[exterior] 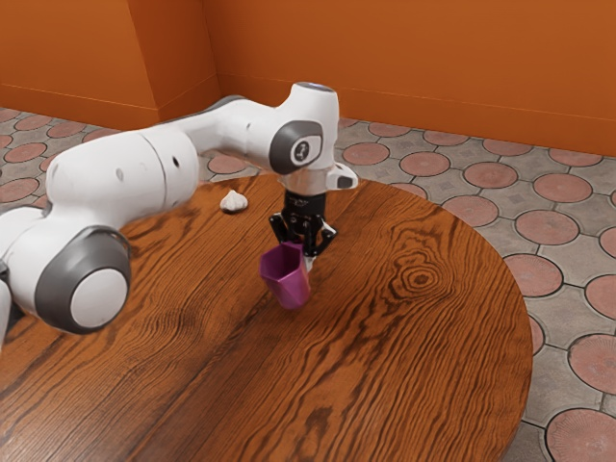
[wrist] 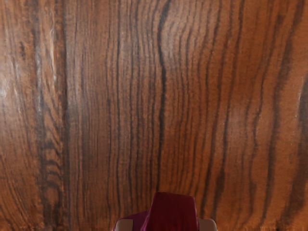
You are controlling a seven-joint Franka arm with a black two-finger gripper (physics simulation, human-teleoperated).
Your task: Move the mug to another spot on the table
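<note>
Black 2-finger claw [exterior: 306, 248] of mine grips the purple faceted mug [exterior: 286, 277] by its rim, tilted, seemingly off the round wooden tabletop [exterior: 414, 337]. Grasp looks done; carrying and setting down remain.

A round table [exterior: 414, 385] of dark, strongly grained wood takes up the foreground. Behind it stand plain orange walls [exterior: 433, 58], with 1 boxy projection [exterior: 173, 53] at the exterior view's left. The grey floor [exterior: 577, 258] carries rows of round reddish-brown tiles [exterior: 491, 175].

The purple, flat-sided mug [exterior: 287, 277] is mouth up and slightly tilted near the wooden table's [exterior: 404, 366] middle, its far rim pinched by the gripper [exterior: 306, 250].
</note>
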